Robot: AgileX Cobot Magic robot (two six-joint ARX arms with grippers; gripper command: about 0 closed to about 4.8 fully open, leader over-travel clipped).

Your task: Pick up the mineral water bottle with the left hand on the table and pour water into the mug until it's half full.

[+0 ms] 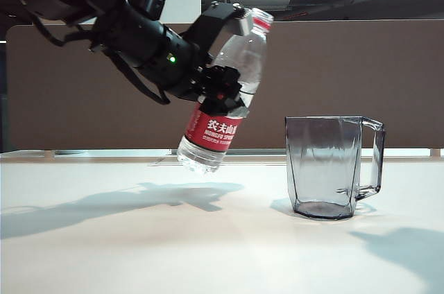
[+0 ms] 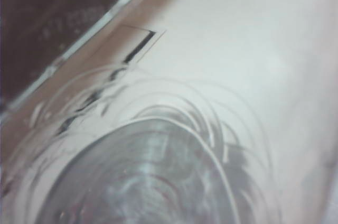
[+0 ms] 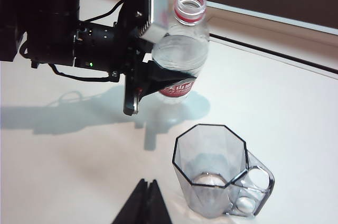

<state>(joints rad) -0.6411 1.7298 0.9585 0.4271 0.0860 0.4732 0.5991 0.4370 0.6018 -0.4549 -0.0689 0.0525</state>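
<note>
bottle (image 1: pixel 225 93) label "农夫山泉", left end effector (image 1: pixel 229 55)

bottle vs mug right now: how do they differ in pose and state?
Pose: the bottle is off the table, tilted with its mouth toward the mug; the mug stands upright on the table.
Hold: the left gripper is shut on the bottle; nothing touches the mug, and the shut right gripper sits apart.
Look: the bottle has a red label; the mug is plain smoky grey with a handle.
Shared: both are see-through and open-topped.
</note>
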